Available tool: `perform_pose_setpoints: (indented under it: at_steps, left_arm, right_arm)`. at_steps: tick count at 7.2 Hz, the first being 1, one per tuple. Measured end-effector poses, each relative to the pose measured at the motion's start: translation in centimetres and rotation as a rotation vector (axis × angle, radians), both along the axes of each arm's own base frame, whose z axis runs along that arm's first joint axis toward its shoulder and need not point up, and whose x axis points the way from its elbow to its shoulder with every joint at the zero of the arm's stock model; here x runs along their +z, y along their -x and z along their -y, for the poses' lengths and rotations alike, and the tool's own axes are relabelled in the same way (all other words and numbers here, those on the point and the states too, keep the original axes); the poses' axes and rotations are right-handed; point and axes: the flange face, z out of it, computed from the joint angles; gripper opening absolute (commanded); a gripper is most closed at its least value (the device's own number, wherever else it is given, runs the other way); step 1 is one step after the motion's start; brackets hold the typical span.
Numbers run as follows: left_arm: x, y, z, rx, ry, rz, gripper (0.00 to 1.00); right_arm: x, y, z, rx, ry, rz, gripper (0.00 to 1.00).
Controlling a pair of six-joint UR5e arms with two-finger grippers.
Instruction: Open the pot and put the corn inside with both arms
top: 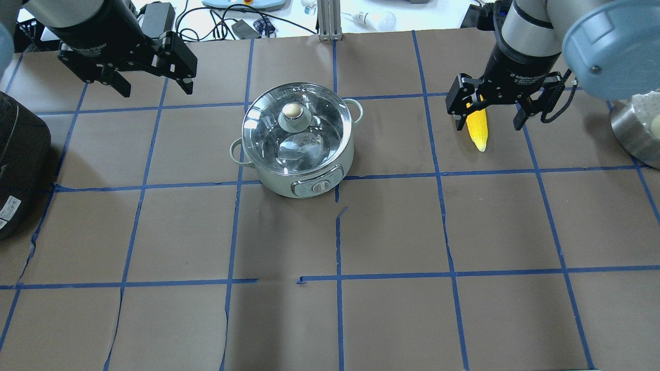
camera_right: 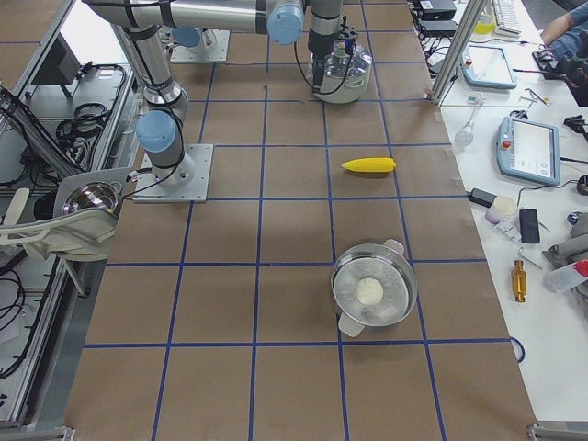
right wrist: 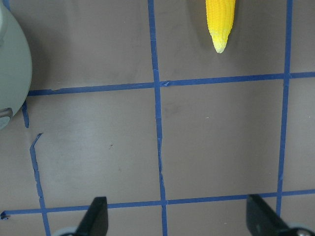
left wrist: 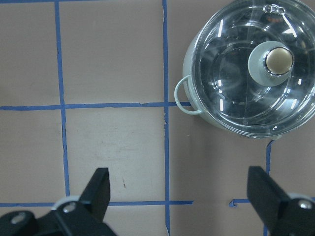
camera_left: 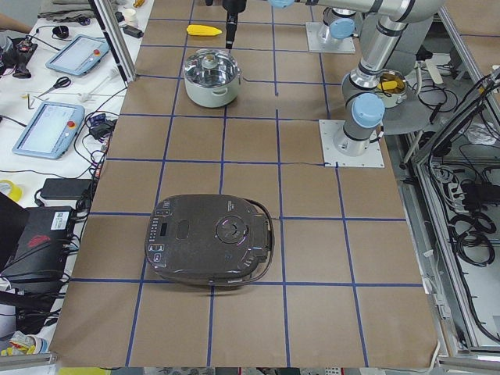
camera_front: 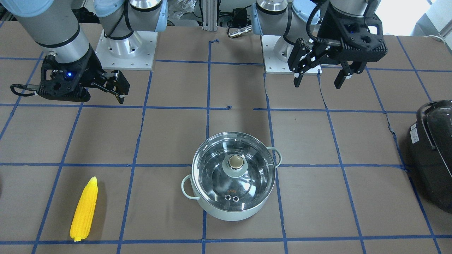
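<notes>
From overhead we see only the tapered end of the corn near the worktop's edge opposite the robot, its thick end hidden behind the right gripper. The right wrist view cuts the cob off at its top edge and the pot at its left edge. The black electric cooker at the worktop's left end runs past the front-facing view's right edge and the overhead view's left.

The left grey metal arm and right grey metal arm have pale blue joint caps and square bolted silver base plates. The left black claw trails a black cable; the right black claw shows a blue light.
</notes>
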Motion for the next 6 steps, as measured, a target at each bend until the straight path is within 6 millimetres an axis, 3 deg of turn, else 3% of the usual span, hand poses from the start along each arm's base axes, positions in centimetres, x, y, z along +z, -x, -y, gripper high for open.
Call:
perform_pose_setpoints:
  at_steps: [6]
  left_arm:
    - [-0.24, 0.09, 0.01, 0.000, -0.004, -0.002, 1.00]
  right_arm:
    - [-0.51, -0.02, -0.16, 0.000, -0.011, 0.003, 1.00]
